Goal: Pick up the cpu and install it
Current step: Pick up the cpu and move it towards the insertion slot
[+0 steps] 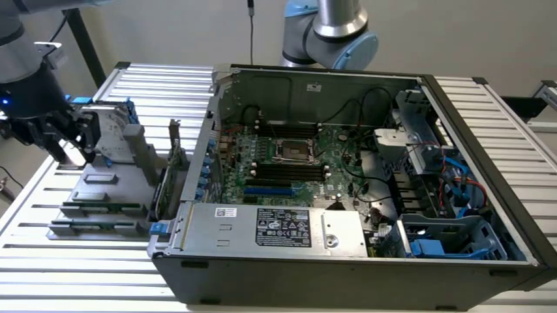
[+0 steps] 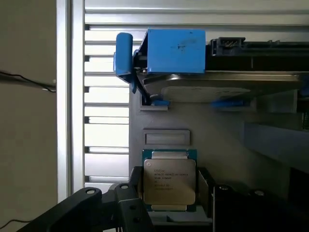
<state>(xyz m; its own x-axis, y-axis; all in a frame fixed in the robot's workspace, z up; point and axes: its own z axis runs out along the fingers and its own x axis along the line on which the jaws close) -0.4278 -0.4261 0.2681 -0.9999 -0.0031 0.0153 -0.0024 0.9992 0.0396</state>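
The cpu (image 2: 169, 180), a flat square chip with a shiny metal top and a green rim, sits between the black fingers (image 2: 131, 195) of my gripper (image 2: 170, 193), which close against its two opposite edges. In the exterior view my gripper (image 1: 74, 158) hangs at the far left, low over the back end of the grey parts fixture (image 1: 122, 189). The chip is lifted off the fixture. The empty processor socket (image 1: 293, 151) lies in the middle of the motherboard inside the open computer case (image 1: 348, 274), well toward the exterior view's right of my gripper.
A silver hard drive in a blue frame (image 1: 109, 130) stands just behind my gripper, its blue frame (image 2: 176, 50) close by. Memory sticks (image 1: 98, 210) lie in the fixture's front slots. The case's tall left wall (image 1: 195, 163) stands between the fixture and the socket. A second arm's base (image 1: 335, 32) rises behind the case.
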